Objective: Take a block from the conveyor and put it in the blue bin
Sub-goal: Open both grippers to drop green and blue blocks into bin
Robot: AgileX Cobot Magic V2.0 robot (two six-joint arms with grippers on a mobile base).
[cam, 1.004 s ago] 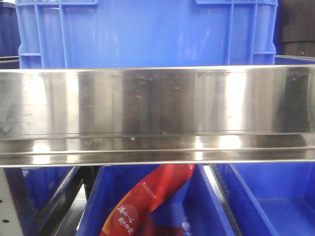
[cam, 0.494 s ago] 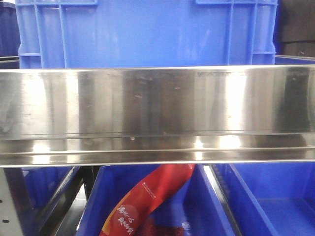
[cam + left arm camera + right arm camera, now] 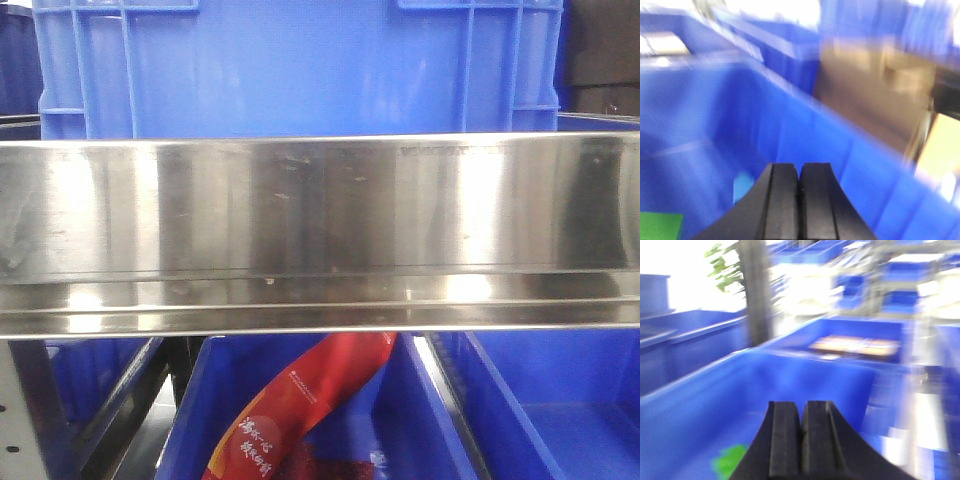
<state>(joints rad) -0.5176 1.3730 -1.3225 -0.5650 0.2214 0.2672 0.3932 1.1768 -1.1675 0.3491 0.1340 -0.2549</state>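
Blue bin (image 3: 715,165) walls fill both wrist views, blurred. Left end effector (image 3: 799,200) is clenched, its pads pressed together with nothing between them, over the bin's inside; a green patch (image 3: 660,226) and a light blue patch (image 3: 742,186) lie low on the bin floor. Right end effector (image 3: 801,440) is likewise clenched and empty above another bin (image 3: 700,410) holding something green (image 3: 729,460). In the front view, a steel rail (image 3: 320,235) crosses before a bin (image 3: 300,65), with a red bag (image 3: 300,400) in the bin below.

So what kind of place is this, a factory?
Probably a warehouse or sorting area: big blue plastic bins sit everywhere, a shiny steel rail runs across, and more blue bins fill blurry background shelves.
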